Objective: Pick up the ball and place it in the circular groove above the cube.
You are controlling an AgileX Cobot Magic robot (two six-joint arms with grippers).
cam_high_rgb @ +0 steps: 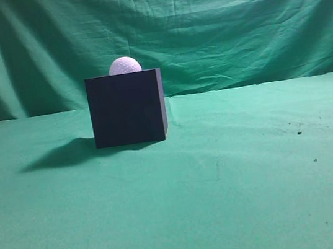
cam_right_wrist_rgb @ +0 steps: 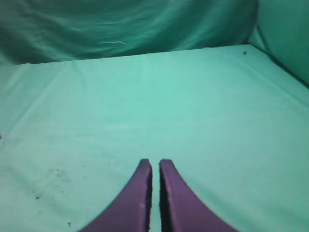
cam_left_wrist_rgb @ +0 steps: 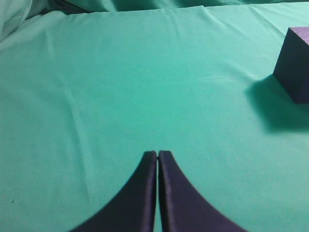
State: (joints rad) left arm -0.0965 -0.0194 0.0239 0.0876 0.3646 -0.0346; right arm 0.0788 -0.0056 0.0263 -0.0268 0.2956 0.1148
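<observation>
Left gripper: jaws pressed together, tips touching, nothing between them; it hangs over bare cloth, apart from the cube, which shows only at the right edge of its wrist view.
Right gripper: jaws drawn almost together with a thin slit left, holding nothing; it points at bare cloth, with neither ball nor cube in its view.
Arms: neither appears in the exterior view, so both seem pulled back clear of the work.
Ball: white, dimpled, sitting on top of the cube near the middle of its upper face; its lower part is sunk below the top edge, which suggests it rests in the groove and is kept from rolling.
Cube: dark, sharp-edged, upright on the cloth left of centre, its shadow falling to the left.
Tablecloth: green, creased, with a few dark specks at the right.
Backdrop: green draped fabric behind the table.
Task standing: judged complete, since the ball is seated above the cube and both grippers are empty.
</observation>
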